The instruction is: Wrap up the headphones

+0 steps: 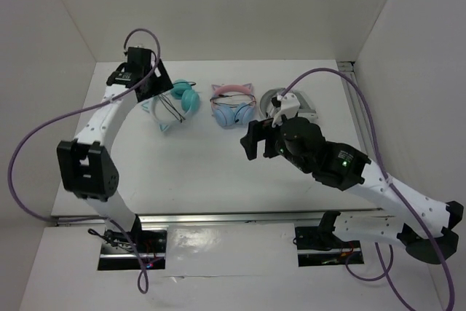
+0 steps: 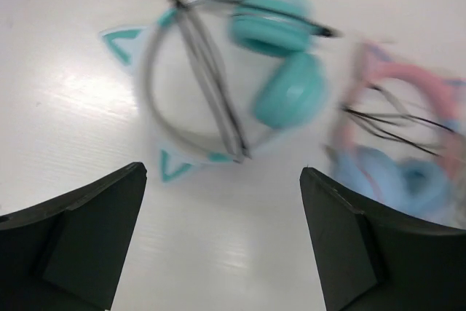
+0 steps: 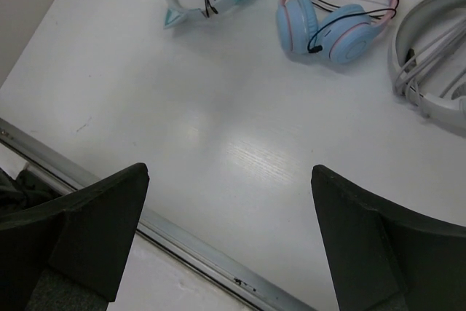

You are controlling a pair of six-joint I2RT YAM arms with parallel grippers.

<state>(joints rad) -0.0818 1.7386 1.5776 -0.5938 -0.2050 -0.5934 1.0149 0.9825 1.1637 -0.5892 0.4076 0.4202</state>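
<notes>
1. Three pairs of headphones lie in a row at the far side of the white table point(image 1: 218, 172).
2. The headphones point(image 1: 178, 101) for the job are the first pair on the left. They lie flat on the table.
3. They have two round teal cups, side by side. The pale band has two little cat ears on it.
4. A thin dark cable point(image 2: 218, 100) goes across the loop of the band, from one side to the other. The wrist picture is too blurry to count its strands.
5. The middle pair point(image 1: 233, 107) has one pink band and two light blue cups. A dark cable lies looped over it. It is close to the teal pair but not touching it.
6. The third pair point(image 1: 306, 103) is grey and white and sits on the right. The right arm hides part of it from above.
7. There are two arms, and each has one gripper with two black fingers.
8. The left gripper point(image 1: 154, 84) hangs over the teal headphones, at their left side. Its two fingers are spread wide apart, and nothing is between them.
9. The right gripper point(image 1: 261, 135) is up in the air, nearer the front of the table than the pink and grey pairs. Its two fingers are spread wide too, and it holds nothing.
10. The right wrist camera shows all three pairs well beyond the fingers, with bare table between.
</notes>
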